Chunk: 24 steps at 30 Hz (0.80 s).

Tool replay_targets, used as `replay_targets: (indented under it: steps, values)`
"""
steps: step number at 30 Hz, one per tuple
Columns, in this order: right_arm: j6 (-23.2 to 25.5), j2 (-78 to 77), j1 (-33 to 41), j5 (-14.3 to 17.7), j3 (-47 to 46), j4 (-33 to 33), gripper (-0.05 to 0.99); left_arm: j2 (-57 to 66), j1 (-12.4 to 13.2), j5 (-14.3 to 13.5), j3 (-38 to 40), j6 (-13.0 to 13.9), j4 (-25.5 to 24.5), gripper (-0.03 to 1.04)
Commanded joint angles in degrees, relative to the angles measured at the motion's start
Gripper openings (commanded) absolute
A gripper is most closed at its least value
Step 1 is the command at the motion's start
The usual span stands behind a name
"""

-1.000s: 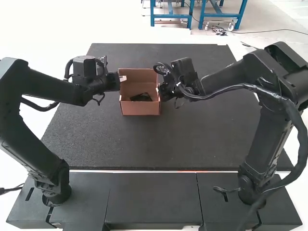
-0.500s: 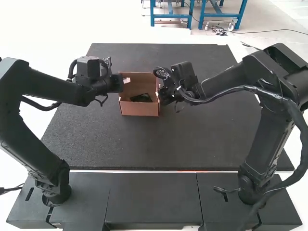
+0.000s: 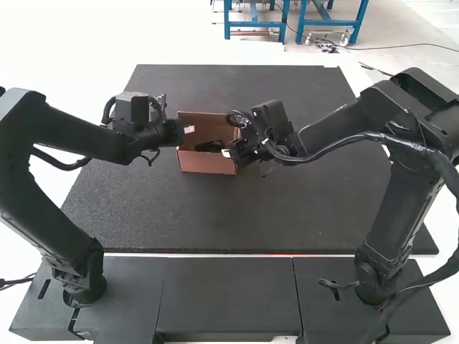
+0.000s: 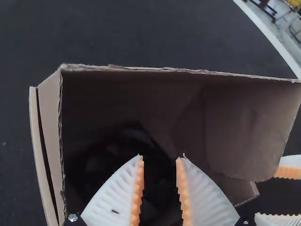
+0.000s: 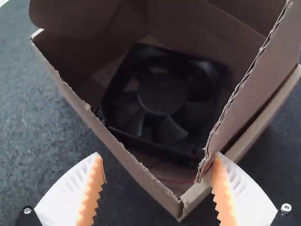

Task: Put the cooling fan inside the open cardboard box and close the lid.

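Cardboard flap [image 5: 263, 70] beside the fan [image 5: 164, 94] stands between our right gripper's [image 5: 156, 156] wide-open fingers; our left gripper's [image 4: 159, 158] fingers hover narrowly parted, empty.

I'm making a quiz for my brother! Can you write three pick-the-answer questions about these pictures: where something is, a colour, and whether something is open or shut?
1. Where is the cooling fan?
A) inside the cardboard box
B) on the mat
C) held in a gripper

2. What colour are the right gripper's pads?
A) blue
B) orange
C) green

3. What state is the box top in?
A) open
B) closed
C) taped shut

Answers: 1 A, the fan lies flat on the box's floor; 2 B, orange strips line both sides; 3 A, the fan shows through the uncovered top.
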Motion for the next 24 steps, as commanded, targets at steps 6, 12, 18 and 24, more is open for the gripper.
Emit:
replay_targets:
  steps: [6,12,18,24]
  values:
    - [0.62,-4.11,0.54,-0.02,-0.44,0.59,0.78,-6.05,0.01,1.47,1.01,-0.5,-2.0,0.48]
    - [0.18,-9.12,0.45,0.42,-1.94,-0.99,0.89,-10.62,0.1,3.49,4.88,-0.94,-7.1,0.51]
    - [-0.17,-15.27,0.72,-0.02,-3.87,-5.82,0.9,-12.2,-0.25,3.4,10.68,-1.73,-8.68,0.51]
    - [-0.09,-19.31,3.35,-0.99,-3.96,-9.95,0.9,-4.38,-1.04,2.7,13.93,-2.52,-3.5,0.51]
